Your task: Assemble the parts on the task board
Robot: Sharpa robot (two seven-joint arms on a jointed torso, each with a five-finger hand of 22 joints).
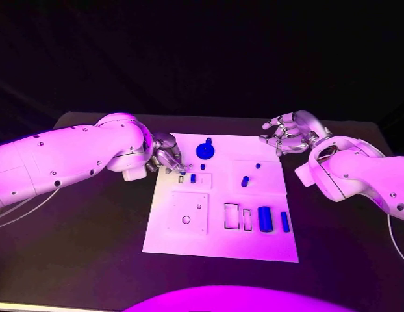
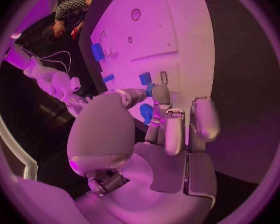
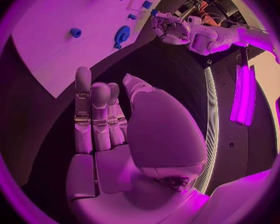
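Observation:
The white task board (image 1: 221, 242) (image 2: 177, 25) (image 3: 53, 40) lies mid-table. My left hand (image 1: 166, 157) (image 2: 168, 129) (image 3: 174, 29) hovers over the board's far left corner and pinches a small blue part (image 2: 146, 114) between thumb and fingers. A round blue part (image 1: 205, 151) (image 3: 122, 35) stands at the board's far edge. A short blue peg (image 1: 245, 181) (image 3: 75, 32) sits mid-board. A blue block (image 1: 265, 218) (image 2: 97, 51) and a narrow blue bar (image 1: 284, 221) lie near the right edge. My right hand (image 1: 292, 132) (image 3: 109, 129) hangs empty beyond the far right corner.
The board has a raised square plate (image 1: 188, 212) on its near left and outlined slots (image 1: 232, 216) beside the blue block. Two tiny blue pieces (image 1: 193, 178) sit near my left fingers. Bare black table (image 1: 89, 247) surrounds the board.

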